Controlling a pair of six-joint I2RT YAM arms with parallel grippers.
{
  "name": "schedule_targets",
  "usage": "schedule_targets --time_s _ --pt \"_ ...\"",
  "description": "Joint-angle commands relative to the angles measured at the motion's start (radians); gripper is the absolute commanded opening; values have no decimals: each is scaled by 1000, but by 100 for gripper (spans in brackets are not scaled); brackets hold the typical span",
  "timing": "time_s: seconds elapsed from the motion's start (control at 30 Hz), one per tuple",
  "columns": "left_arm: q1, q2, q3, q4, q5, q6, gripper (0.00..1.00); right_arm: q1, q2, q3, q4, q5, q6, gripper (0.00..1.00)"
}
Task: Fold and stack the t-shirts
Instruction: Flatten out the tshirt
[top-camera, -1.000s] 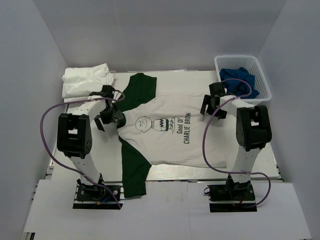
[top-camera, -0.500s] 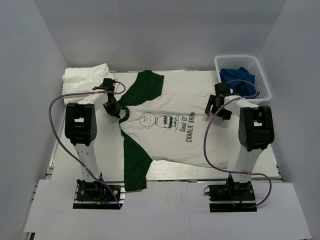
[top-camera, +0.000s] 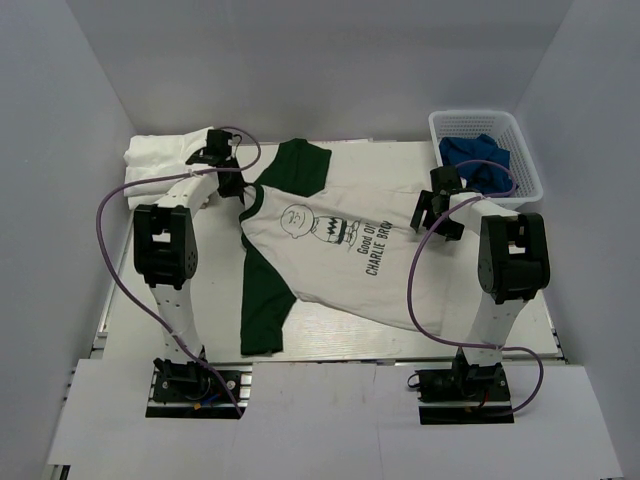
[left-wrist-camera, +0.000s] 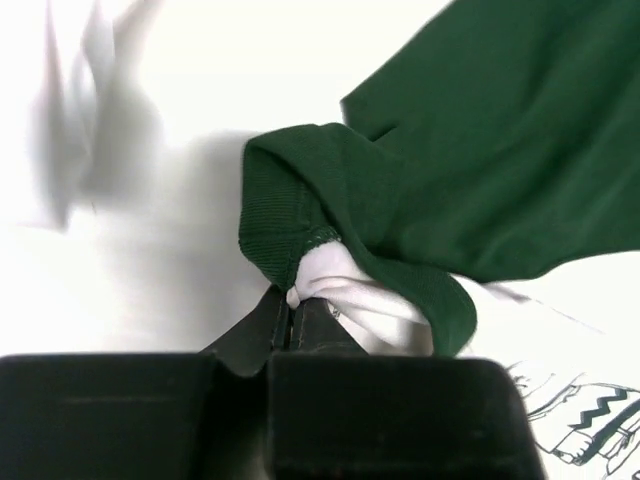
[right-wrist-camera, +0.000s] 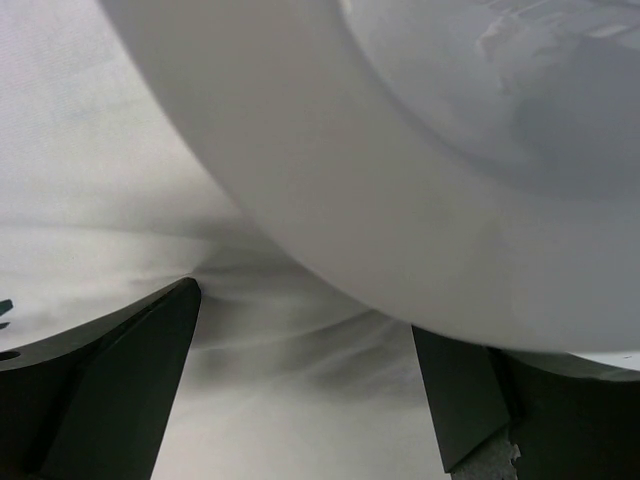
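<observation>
The white t-shirt with dark green sleeves (top-camera: 330, 262) and a Charlie Brown print lies spread and skewed across the table. My left gripper (top-camera: 243, 192) is shut on its collar at the back left. In the left wrist view the jaws (left-wrist-camera: 290, 303) pinch white cloth beside the bunched green collar (left-wrist-camera: 300, 205). Plain white folded t-shirts (top-camera: 165, 160) sit at the back left corner. My right gripper (top-camera: 431, 213) hovers open over the shirt's lower part. White cloth (right-wrist-camera: 290, 400) lies between its fingers (right-wrist-camera: 120, 385), which grip nothing.
A white basket (top-camera: 527, 160) holding blue cloth (top-camera: 478, 157) stands at the back right. Grey walls close in the table on three sides. Purple cables loop from both arms. A blurred white rounded surface (right-wrist-camera: 400, 150) fills the top of the right wrist view.
My left gripper shut on the collar and pulled it toward the back; the shirt slid and turned with it. The right gripper shifted slightly and stayed open.
</observation>
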Motion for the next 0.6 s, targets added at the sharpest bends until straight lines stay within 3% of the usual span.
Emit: schedule_targets --time_s 0.0,0.03,0.07,0.1,0.17,0.2,0.23,0.5,0.57 --pt "4 -12 87 13 -39 68 0 -6 6 -27 -44 21 -16 90" --pt "4 2 102 -2 -24 77 21 -9 8 -22 -48 20 -18 90" --pt "4 26 119 -16 8 77 49 -9 11 -18 -50 18 -19 90" --pt "4 36 119 -61 24 67 61 -9 12 -18 -51 15 -19 90" --pt "24 36 119 -92 62 44 65 -9 9 -16 -53 1 -19 90" --pt "24 -1 77 -102 62 33 92 -6 5 -18 -54 3 -21 90" --pt "24 -36 43 -93 62 24 100 -9 -3 -18 -54 0 -25 90" --pt "10 -473 -489 100 91 -125 100 -6 -25 -29 -39 -52 -28 90" --pt "1 -516 -606 173 175 -125 98 -3 -28 -36 -33 -52 -30 90"
